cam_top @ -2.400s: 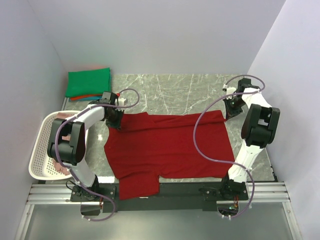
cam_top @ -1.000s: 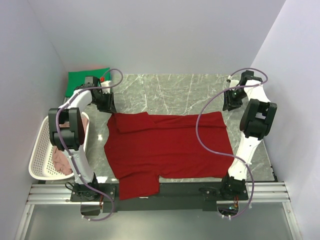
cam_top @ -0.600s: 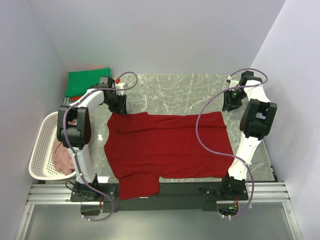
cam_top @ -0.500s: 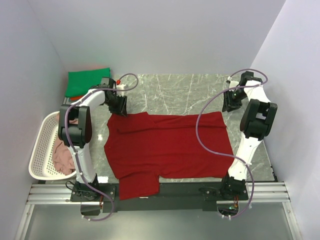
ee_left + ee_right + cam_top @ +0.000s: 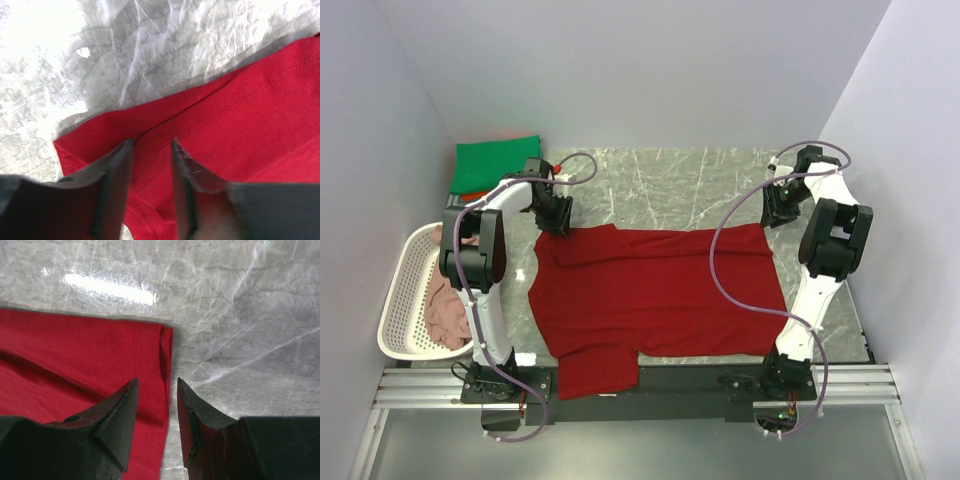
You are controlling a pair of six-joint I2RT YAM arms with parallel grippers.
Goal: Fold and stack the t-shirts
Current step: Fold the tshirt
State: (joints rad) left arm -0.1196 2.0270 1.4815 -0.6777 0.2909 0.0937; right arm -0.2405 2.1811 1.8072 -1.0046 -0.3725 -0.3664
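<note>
Over at nine o'clock the white plastic lattice basket (image 5: 395, 300) is holding a heap of dusty pink soft cloth (image 5: 445, 318). At ten o'clock a folded green t-shirt (image 5: 498, 165) is lying on an orange-red one (image 5: 475, 196).

My left fingers (image 5: 122, 160) are hovering released over the ten o'clock corner of the dark red short-sleeved cotton t-shirt (image 5: 655, 290). They are straddling a doubled ridge of cloth without pinching it. The shirt is lying spread across the middle of the grey marble-patterned bench (image 5: 670, 185), mostly flat, and a flap of it is drooping over the near edge at seven o'clock.

My right fingers (image 5: 125, 405) are also standing parted and gripping nothing. They are poised over the shirt's two o'clock corner, with the stitched edge running between them.

I am judging this as the pick-up of the far edge for the first fold. I should be lowering both sides until the tips are brushing the bench, then closing on both layers at the left ridge and right on the hem at the right. After that I should be lifting evenly so the edge is staying taut.

The knit is looking matte, limp and finely ribbed along the seams, so it will likely be sagging between grips. The bench is looking hard, glossy and slick, so the cloth should be sliding easily.
</note>
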